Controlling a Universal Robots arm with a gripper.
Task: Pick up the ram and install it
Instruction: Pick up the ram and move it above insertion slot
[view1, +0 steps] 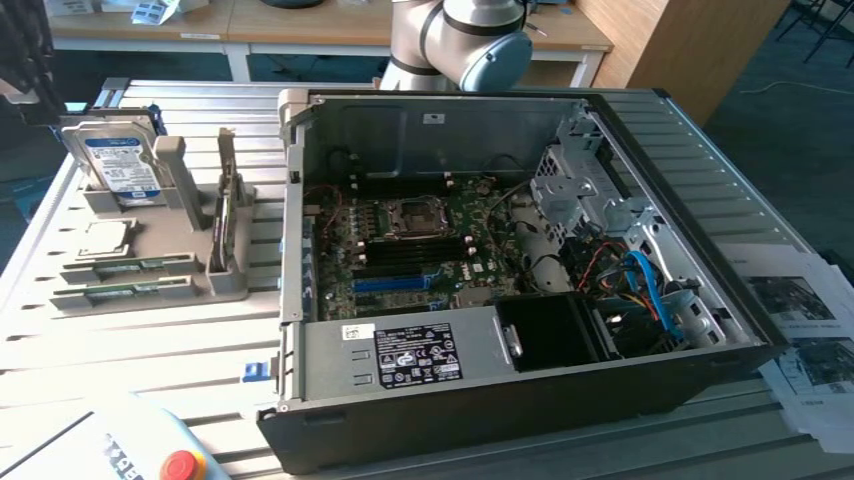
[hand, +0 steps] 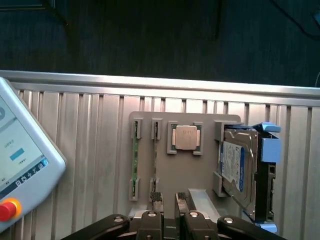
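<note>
Thin green ram (hand: 155, 161) on edge in gray tray (hand: 185, 172); light, stiff, probably fragile, best pinched across flat faces mid-length. Gripper (hand: 169, 200) partly open, holding nothing.

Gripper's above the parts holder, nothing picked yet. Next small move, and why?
Probably a short sideways shift to line the gripper up over the ram stick beside the processor chip, before any descent. That stick and the other stick lie in the grey holder, and the gripper hovers at the holder's edge, off that stick's line.
</note>
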